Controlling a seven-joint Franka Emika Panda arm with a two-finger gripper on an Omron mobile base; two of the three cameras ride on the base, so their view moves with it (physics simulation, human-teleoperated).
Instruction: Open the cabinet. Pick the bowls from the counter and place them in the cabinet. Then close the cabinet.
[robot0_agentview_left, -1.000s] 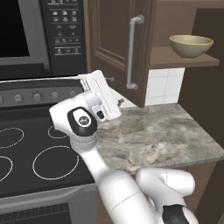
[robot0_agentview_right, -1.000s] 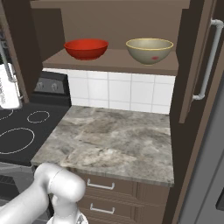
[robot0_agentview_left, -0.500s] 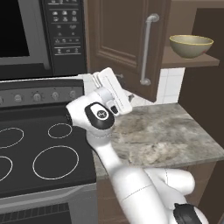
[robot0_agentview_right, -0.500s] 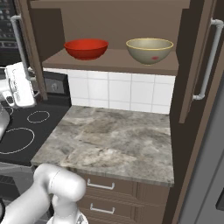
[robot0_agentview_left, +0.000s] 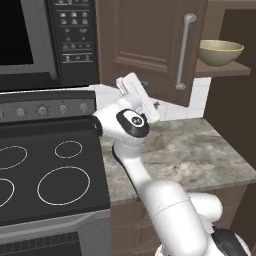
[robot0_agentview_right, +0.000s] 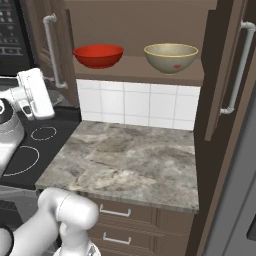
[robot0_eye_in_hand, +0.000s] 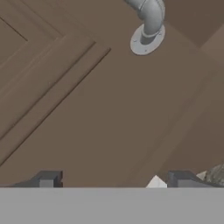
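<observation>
The cabinet's left door stands partly swung in, its silver bar handle facing out. My gripper is open, its fingertips right up against the door's brown panel, below the handle's foot; nothing is between them. The white hand hangs over the stove-counter seam. On the wooden shelf sit the red bowl and the beige bowl, which the left base view also shows. The right door stands open, edge-on. The counter lies below the shelf.
A black stovetop with white rings adjoins the counter on the left, under a dark microwave. White tiles back the counter. Brown drawer fronts sit below the slab.
The hand has moved right, toward the cabinet, and the left door has swung further toward the shelf with it. Both bowls stay put on the shelf.
</observation>
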